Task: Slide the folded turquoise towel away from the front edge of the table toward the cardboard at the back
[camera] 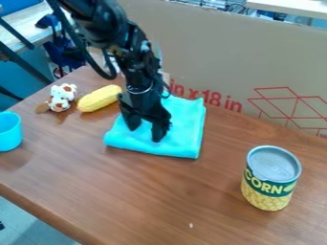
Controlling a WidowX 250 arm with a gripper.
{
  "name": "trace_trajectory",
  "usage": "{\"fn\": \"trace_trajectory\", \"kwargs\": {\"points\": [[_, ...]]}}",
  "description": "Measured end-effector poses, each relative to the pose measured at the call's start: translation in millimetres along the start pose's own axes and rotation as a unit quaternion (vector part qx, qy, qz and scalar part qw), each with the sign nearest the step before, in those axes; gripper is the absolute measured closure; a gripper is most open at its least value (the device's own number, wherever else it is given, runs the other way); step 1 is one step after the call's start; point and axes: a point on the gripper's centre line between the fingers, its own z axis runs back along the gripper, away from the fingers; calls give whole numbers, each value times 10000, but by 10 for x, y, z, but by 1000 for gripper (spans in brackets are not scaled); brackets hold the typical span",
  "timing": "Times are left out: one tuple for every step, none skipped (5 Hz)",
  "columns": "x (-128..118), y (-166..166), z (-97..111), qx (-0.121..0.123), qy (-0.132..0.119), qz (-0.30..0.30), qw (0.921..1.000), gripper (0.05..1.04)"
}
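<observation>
Hand: The black two-finger hand (pixel 145 134) is hanging open, fingers apart, over a folded turquoise cloth (pixel 184 129); contact is hard to tell.
Cloth: It is lying flat on the brown wooden surface (pixel 140 196), unlifted.
Far left: A yellow oblong toy (pixel 98 98) is resting beside a white-and-brown plush toy (pixel 62 96).
Near right: A green-and-yellow metal can (pixel 271 178) is standing upright.

Soft matt cloth (pixel 189 131); glossy smooth wood table (pixel 159 191); shiny metal can lid (pixel 275 163); matt cardboard (pixel 217 52).
</observation>
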Motion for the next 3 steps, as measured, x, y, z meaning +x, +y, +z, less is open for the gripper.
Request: {"fn": "trace_trajectory", "kwargs": {"points": [[-130,-157,74,-17,71,102,9999,82],[-396,-169,392,-58,23,189,9998,82],[-365,-62,926,-46,-589,23,9983,82]]}}
